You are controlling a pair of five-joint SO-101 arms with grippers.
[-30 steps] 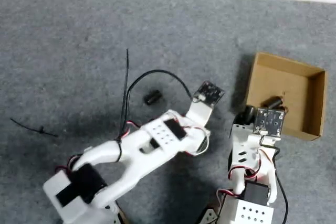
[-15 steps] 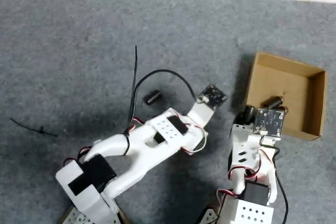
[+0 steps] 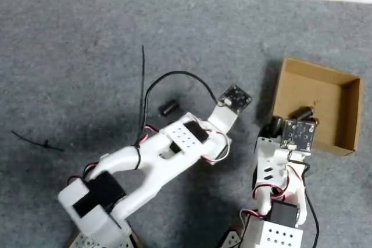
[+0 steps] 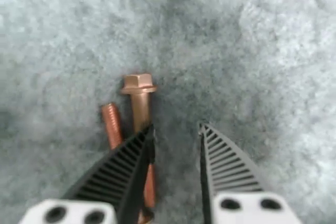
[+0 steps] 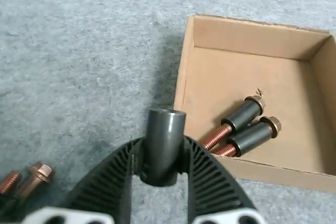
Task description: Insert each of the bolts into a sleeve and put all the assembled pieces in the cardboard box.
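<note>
Two copper bolts lie side by side on the grey carpet: a hex-head bolt and a second bolt next to it. My left gripper hangs open just over them. One finger covers the hex-head bolt's shaft, and the gap between the fingers is bare carpet. My right gripper is shut on a dark sleeve, held upright beside the cardboard box. Two assembled pieces lie inside the box. The same two bolts lie close to the right gripper.
A loose black sleeve lies on the carpet beyond the left arm. A black cable tie lies far left. The box sits at the right, with the right arm just in front of it.
The left arm's wrist has shifted a little farther from the front edge and its cable has swung. The right arm and its sleeve have stayed put.
</note>
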